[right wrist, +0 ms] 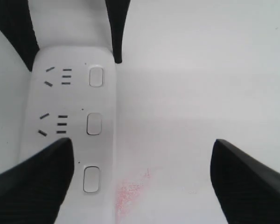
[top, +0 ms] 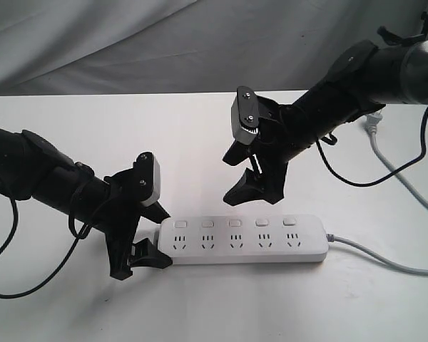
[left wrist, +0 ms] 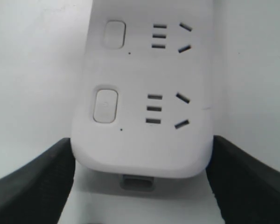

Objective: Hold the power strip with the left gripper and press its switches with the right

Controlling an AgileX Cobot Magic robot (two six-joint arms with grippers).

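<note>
Five switches (top: 235,223) run in a row along the far long edge of the power strip (top: 310,242), one above each socket set. The strip lies flat on the white table (top: 271,306), near the front and lengthwise across it, and its grey cord (top: 385,258) leaves the right-hand end. The left gripper (top: 162,238) takes the opposite end. One finger sits against each long side, just past the last switch, so the jaws appear clasped on the strip across its width. The left wrist view shows both fingers meeting the strip's rounded corners. The right gripper (top: 232,179) hangs above the strip near the second and third switches, clear of it. Its jaws are spread wide and hold nothing. In the right wrist view one finger overlies the socket side of the strip and the other stands over bare table beside a faint pink smudge (right wrist: 128,191). The holding step looks complete and the pressing step is not yet begun. The next move calls for placing one right fingertip squarely over a single switch. It then needs a straight descent, with the other finger kept off the neighbouring switches and the left hold firm enough that the strip does not slide.
</note>
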